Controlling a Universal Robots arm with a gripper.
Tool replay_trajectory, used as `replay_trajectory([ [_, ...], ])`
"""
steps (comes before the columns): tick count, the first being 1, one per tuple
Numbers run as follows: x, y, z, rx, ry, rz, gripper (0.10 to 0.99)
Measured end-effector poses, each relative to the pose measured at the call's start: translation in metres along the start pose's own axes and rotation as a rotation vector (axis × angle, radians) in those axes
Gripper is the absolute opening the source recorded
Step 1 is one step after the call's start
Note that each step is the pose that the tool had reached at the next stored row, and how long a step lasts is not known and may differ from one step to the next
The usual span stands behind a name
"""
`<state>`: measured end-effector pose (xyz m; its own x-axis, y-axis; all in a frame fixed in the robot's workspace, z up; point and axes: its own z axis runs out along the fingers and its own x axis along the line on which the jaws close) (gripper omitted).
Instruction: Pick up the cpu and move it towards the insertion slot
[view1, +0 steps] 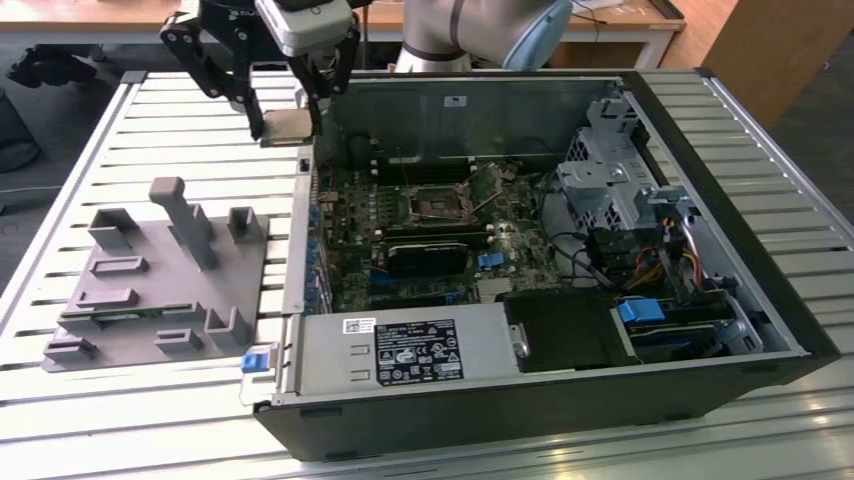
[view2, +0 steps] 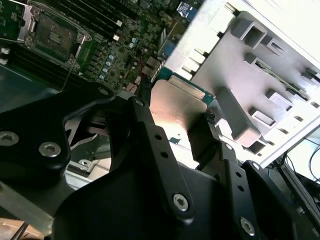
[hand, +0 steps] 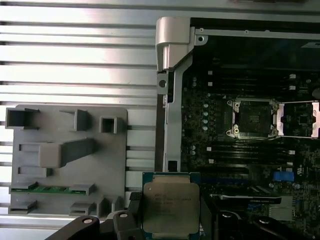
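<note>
At the exterior view's upper left, the gripper clamps the cpu above the case wall, apart from the insertion slot.

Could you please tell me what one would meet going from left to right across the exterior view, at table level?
Grey plastic fixture → cpu held in the gripper above the computer case's edge → insertion slot on the motherboard → silvery drive cage → the computer case's far wall.
</note>
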<state>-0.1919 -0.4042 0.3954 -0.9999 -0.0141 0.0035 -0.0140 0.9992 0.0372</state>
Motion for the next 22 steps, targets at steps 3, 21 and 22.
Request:
replay_trajectory([
  [3,-0.0049,0.0004,0.0,0.0,0.0,0.0,0.541],
  [21,-0.0292,0.0091,0.0005,0.0,-0.0001,0.0,0.541],
  [22,-0.0305,0.0097,0.0006,0.0,-0.0001,0.0,0.541],
])
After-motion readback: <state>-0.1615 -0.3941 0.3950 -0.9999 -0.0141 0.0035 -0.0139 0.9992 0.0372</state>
